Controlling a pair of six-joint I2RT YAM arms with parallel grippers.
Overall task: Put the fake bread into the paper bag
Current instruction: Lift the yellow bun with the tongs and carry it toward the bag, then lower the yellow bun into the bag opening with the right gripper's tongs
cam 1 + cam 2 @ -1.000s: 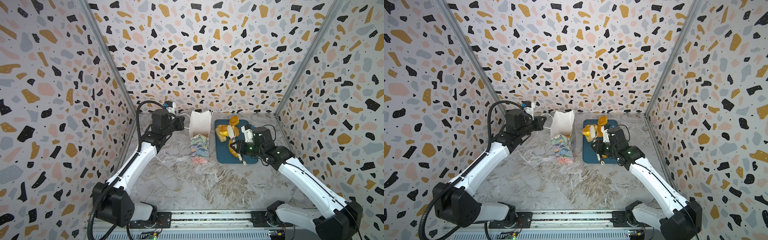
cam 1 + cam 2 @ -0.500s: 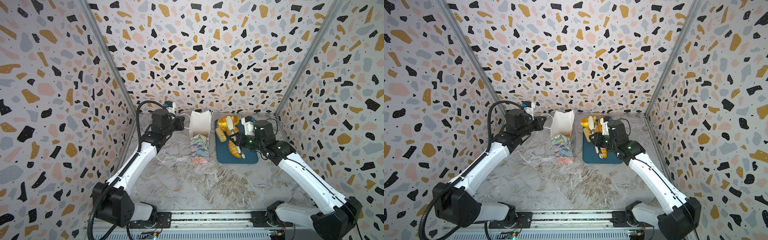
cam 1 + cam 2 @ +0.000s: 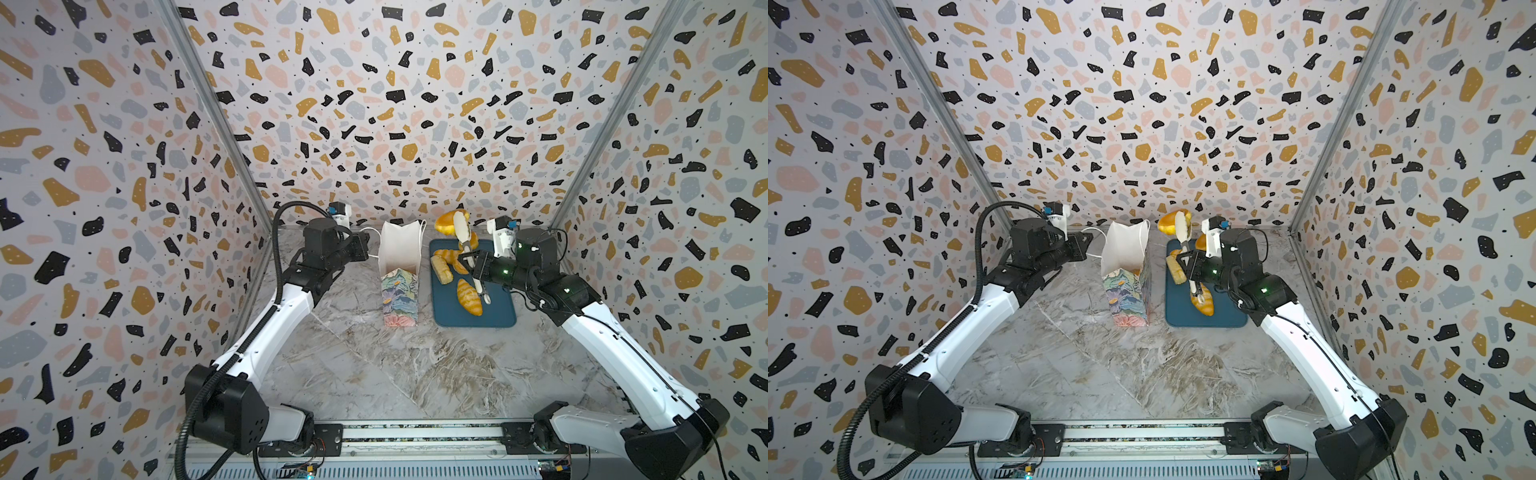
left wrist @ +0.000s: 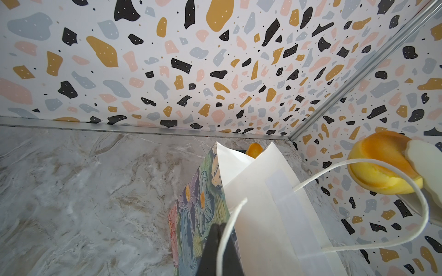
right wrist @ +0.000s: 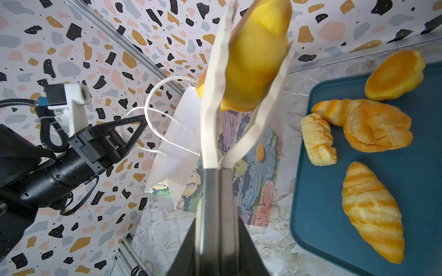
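The paper bag (image 3: 399, 270) (image 3: 1127, 286) stands upright with its white-lined mouth open. My left gripper (image 3: 365, 245) (image 4: 220, 225) is shut on its white cord handle (image 4: 358, 165). My right gripper (image 3: 478, 266) (image 5: 218, 170) is shut on white tongs (image 5: 210, 119), which pinch a golden round bun (image 3: 446, 220) (image 5: 258, 55) in the air, just right of the bag's mouth. More fake bread lies on the teal tray (image 3: 473, 320) (image 5: 311, 215): a croissant (image 3: 469, 297) (image 5: 373, 210), a pale ridged loaf (image 3: 441, 269) (image 5: 318, 143) and other pieces (image 5: 378, 126).
The bag and tray sit near the back wall on a marble-patterned tabletop (image 3: 374, 374). Terrazzo-patterned walls close in the back and both sides. A rail with both arm bases (image 3: 415, 436) runs along the front edge.
My right arm has lifted the tongs and the bun off the tray, up and back toward the bag's mouth. The left arm and the bag have stayed still.
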